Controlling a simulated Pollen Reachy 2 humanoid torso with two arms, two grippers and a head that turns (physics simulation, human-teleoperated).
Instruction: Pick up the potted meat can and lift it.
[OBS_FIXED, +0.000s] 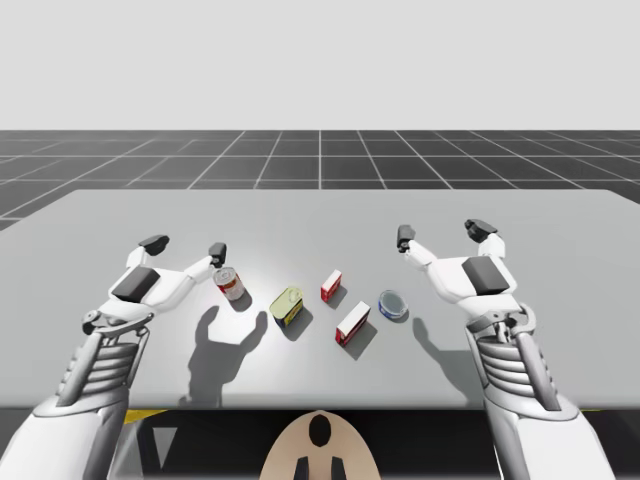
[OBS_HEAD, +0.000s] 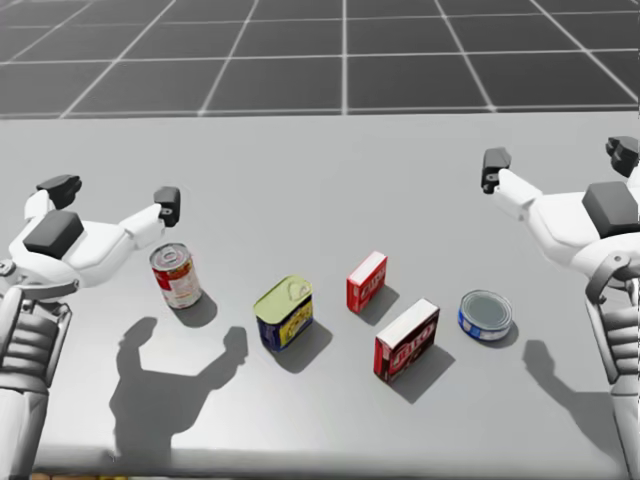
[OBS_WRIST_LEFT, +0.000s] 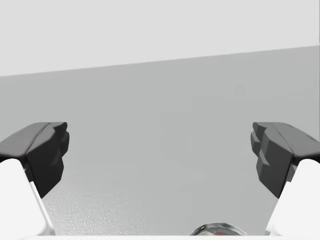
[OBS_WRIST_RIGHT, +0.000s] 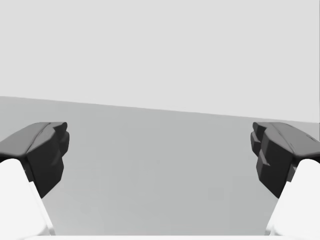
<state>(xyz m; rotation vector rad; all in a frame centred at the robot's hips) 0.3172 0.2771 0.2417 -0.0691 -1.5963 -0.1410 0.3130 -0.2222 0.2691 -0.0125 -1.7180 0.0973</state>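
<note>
While left gripper (OBS_FIXED: 185, 246) gapes, blue round can (OBS_FIXED: 288, 305) lies apart, seemingly rightward.

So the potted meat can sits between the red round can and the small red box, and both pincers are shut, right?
Not quite: both pincers are open. The wrist views show the left pincer and the right pincer with jaws wide apart, nothing between them. The potted meat can does sit between the red round can and the small red box.
</note>
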